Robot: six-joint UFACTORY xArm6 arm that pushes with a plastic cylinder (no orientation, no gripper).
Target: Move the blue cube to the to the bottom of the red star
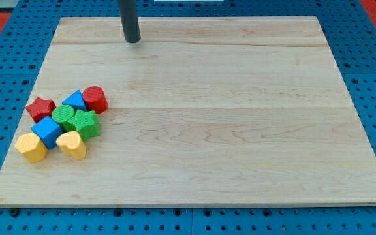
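Note:
The blue cube point(47, 132) sits in a tight cluster of blocks at the view's left, just below and right of the red star point(40, 108). It touches a yellow block point(31, 147) at its lower left and a yellow heart-like block point(72, 144) at its right. My tip point(133, 40) rests near the view's top, left of centre, far above and right of the cluster and touching no block.
The cluster also holds a green round block point(63, 116), a green star-like block point(85, 124), a blue triangular block point(76, 100) and a red cylinder point(94, 98). The wooden board point(240, 130) lies on a blue pegboard.

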